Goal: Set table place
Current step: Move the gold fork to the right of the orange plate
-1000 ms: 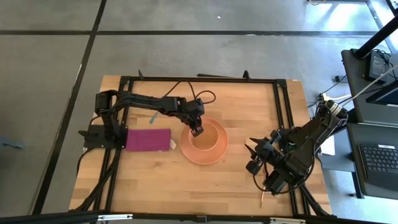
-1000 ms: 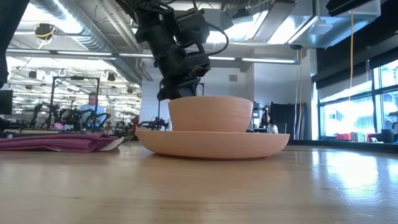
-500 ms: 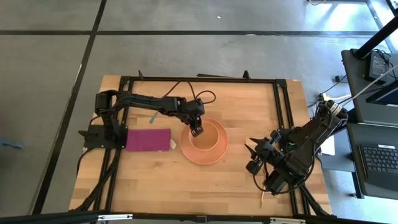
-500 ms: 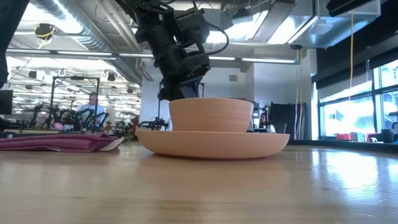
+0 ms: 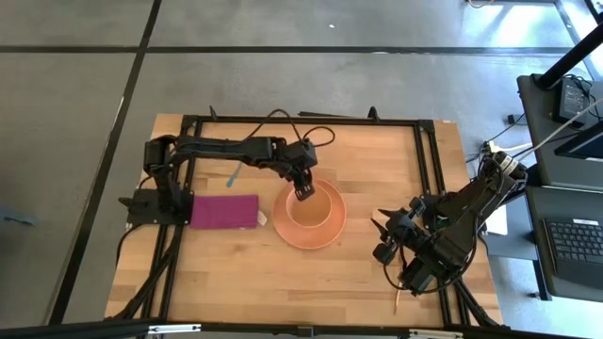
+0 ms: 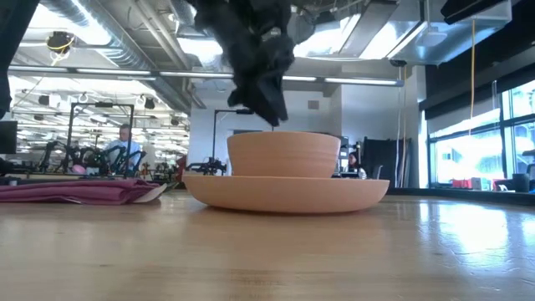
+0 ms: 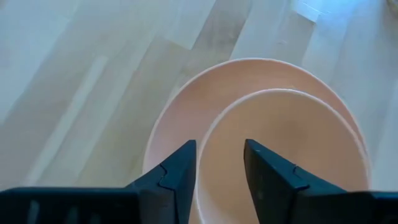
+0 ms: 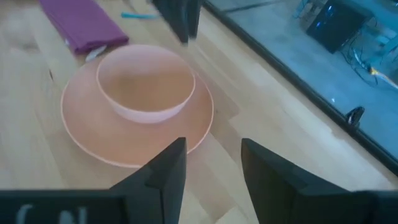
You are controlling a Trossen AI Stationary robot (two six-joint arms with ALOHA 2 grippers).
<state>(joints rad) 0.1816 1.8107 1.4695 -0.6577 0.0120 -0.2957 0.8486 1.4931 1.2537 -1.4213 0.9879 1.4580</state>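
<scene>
A salmon-orange bowl (image 5: 306, 213) sits in the middle of a matching plate (image 5: 332, 229) at the table's centre. My left gripper (image 7: 221, 167) hangs open a little above the bowl's far rim (image 6: 282, 134), clear of it. A folded magenta napkin (image 5: 224, 211) lies flat to the left of the plate. A blue-handled spoon (image 5: 233, 176) lies beyond the napkin. My right gripper (image 5: 384, 237) stands open to the right of the plate, with nothing between its fingers (image 8: 165, 177). A thin gold fork (image 5: 399, 300) shows by the near edge under the right arm.
The black metal frame (image 5: 426, 151) runs round the wood table (image 5: 245, 273). Bare wood lies near the front edge and to the right of the plate. The room behind shows in the low view, with a person (image 6: 124, 138) far off.
My left gripper has come up off the bowl's far rim and shifted slightly toward the table's far edge. The bowl stays where it was in the plate.
</scene>
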